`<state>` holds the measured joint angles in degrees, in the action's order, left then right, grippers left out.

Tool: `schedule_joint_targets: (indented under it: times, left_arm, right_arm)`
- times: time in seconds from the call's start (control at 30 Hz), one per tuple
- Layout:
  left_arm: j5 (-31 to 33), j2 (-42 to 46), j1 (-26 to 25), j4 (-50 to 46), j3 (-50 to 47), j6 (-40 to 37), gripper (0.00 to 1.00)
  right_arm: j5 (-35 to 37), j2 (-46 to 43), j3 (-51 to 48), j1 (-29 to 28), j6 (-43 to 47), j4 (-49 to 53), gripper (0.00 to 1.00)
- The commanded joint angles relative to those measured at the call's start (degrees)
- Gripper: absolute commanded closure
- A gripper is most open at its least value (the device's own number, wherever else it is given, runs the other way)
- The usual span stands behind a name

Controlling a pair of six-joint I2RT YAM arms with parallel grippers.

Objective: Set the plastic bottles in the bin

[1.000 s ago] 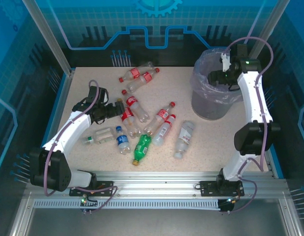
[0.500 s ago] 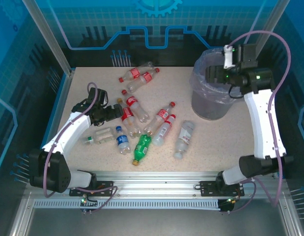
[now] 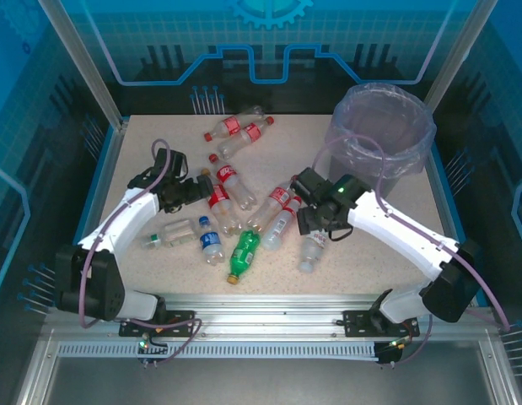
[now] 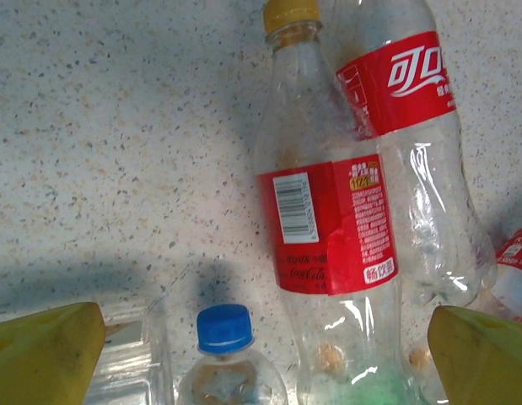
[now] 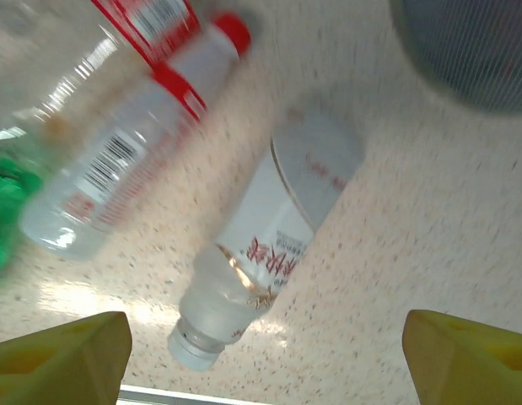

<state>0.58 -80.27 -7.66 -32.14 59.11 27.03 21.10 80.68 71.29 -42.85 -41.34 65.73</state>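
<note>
Left gripper [image 4: 265, 342] hovers, yellow fingers [image 4: 45, 354] wide apart, over a clear red-labelled, yellow-capped plastic bottle [image 4: 328, 228]; right gripper [image 5: 265, 337], fingers likewise spread, hangs above a clear white-labelled bottle [image 5: 277, 236], seemingly capless through the blur; both bottles lie on the speckled table [image 3: 303, 160], outside the round grey bag-lined bin [image 3: 417, 143]

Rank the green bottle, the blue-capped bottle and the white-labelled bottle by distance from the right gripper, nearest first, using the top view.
1. white-labelled bottle: right under the right gripper, toward the near edge.
2. green bottle: off to the gripper's left.
3. blue-capped bottle: further left, beyond the green one.
</note>
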Motion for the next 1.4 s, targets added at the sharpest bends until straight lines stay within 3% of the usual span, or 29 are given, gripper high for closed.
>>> schedule_joint_targets:
  times: [0.0,0.23,0.7,1.1,1.37]
  left_arm:
    - [-1.9,-1.0,0.4,2.7,2.4,-0.3,0.01]
    - [-2.9,-3.7,0.3,4.5,4.6,-1.4,0.01]
    - [-2.4,-5.2,0.3,5.2,6.6,-1.9,0.01]
    - [-2.8,-5.8,0.1,5.8,5.8,-0.8,0.01]
    - [-2.8,-7.3,-0.1,6.6,6.7,-0.8,0.01]
  right_arm:
    - [1.3,-1.6,-6.7,-0.5,-9.1,-5.3,0.15]
    - [-1.4,0.6,-15.1,0.3,-10.7,-17.1,0.06]
    - [-3.1,7.3,-23.7,3.9,-9.8,-31.7,0.12]
    - [-2.0,7.8,-24.2,3.6,-7.6,-31.9,0.28]
    - [-1.0,1.8,-21.3,2.1,-5.0,-24.1,0.38]
